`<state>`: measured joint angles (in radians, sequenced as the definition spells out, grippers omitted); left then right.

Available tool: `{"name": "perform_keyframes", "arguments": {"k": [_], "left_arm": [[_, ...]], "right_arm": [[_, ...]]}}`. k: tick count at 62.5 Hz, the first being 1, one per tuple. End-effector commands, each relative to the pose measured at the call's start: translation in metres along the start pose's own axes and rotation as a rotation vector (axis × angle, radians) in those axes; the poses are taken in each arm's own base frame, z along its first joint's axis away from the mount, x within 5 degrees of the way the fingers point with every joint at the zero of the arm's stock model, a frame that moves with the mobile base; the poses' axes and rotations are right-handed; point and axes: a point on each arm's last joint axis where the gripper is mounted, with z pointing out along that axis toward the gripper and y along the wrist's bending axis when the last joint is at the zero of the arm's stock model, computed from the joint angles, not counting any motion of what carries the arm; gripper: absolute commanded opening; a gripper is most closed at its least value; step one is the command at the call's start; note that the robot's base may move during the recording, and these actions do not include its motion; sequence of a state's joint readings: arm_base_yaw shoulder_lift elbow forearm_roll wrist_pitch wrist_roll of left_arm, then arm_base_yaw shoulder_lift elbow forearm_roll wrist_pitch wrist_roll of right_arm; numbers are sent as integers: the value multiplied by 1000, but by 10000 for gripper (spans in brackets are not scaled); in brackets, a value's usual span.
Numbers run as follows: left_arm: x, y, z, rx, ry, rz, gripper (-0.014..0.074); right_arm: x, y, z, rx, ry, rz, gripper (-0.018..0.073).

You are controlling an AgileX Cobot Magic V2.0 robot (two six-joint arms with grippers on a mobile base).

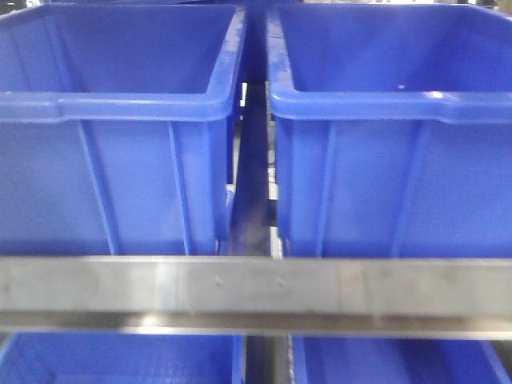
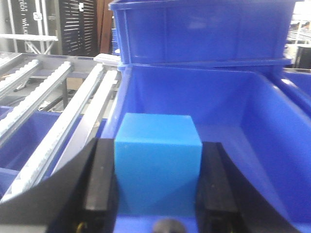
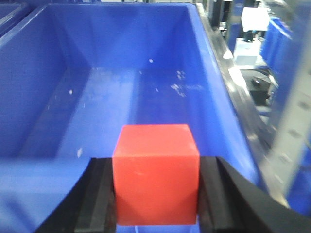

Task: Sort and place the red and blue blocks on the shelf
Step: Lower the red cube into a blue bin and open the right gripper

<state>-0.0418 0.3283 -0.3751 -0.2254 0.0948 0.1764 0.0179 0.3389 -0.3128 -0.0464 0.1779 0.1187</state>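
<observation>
Both blocks are lifted, neither dropped yet. The left pincer (image 2: 158, 187) grips the blue block (image 2: 158, 165) above a blue bin (image 2: 252, 111). The right pincer (image 3: 156, 194) grips the red block (image 3: 155, 170) above a second bin (image 3: 97, 97) on the shelf (image 1: 256, 288).

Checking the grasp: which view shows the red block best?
Right wrist view: the red block sits large, clamped in the right gripper above a blue bin. The other two views don't show it.
</observation>
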Motion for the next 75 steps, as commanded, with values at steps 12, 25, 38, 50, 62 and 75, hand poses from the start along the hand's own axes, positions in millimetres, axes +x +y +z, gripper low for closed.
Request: {"name": "perform_keyframes", "arguments": {"k": [12,25,38,50,62,75], "left_arm": [[-16,1,0,-15,-100,-16,123],[-16,1,0,-15,-100,-16,123],[-16,1,0,-15,-100,-16,123],[-16,1,0,-15,-100,-16,123],[-16,1,0,-15,-100,-16,123],[-17,1,0,-16,-105,-16,123]], "right_arm": [[-17,1,-1,-5,-106,-18,51],[-17,1,-1,-5,-106,-18,51],[-17,1,-1,-5,-106,-18,51],[-17,1,-1,-5,-106,-18,51],[-17,1,-1,-5,-106,-18,51],[-19,1,-1,-7,-127,-18,51]]}}
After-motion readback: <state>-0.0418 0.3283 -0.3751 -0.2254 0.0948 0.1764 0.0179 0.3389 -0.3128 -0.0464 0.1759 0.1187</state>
